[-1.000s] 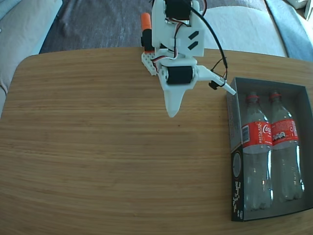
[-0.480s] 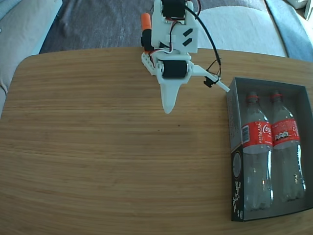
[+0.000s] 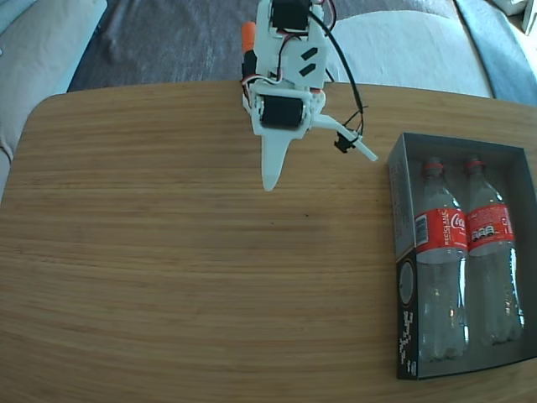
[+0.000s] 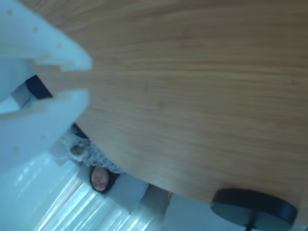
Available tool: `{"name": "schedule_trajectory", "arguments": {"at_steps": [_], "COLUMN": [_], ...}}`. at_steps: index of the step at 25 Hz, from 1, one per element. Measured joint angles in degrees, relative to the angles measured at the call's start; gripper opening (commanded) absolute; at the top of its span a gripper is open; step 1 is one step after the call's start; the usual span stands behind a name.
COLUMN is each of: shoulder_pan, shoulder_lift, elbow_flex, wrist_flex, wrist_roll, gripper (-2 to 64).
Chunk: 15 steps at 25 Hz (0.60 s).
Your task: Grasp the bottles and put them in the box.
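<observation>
Now, starting at the left of the fixed view, the broad wooden table (image 3: 151, 252) with its rounded corners lies bare under me, its grain running across. Near the far edge at the middle I stand as a white arm with black motors (image 3: 284, 75), and my white two-finger claw (image 3: 270, 180) hangs above the wood, pointing down toward the viewer, well apart from anything on the table. From that angle the fingers read as one tapering blade; the wrist view shows the two white fingers (image 4: 57, 53) at the left edge with only a narrow strip of table between them, so my claw is close to together and grips nothing. Farther right, by the table's right edge, sits the shallow cardboard box (image 3: 401, 294), dark grey inside with a black printed outer side. Inside it lie two clear plastic bottles with red labels (image 3: 440, 252), side by side and touching, their red-ringed necks pointing to the far end.
</observation>
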Motion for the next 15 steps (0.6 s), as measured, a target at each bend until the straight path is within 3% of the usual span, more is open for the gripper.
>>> {"name": "schedule_trajectory", "arguments": {"at_steps": [11,15], "shoulder_pan": [-0.26,-4.66], "shoulder_lift": [6.50,8.53], "elbow_flex": [5.71,7.12], "wrist_flex": [0.53,5.54], "wrist_roll": [0.00,0.00], "gripper": [-0.3,-0.3]}}
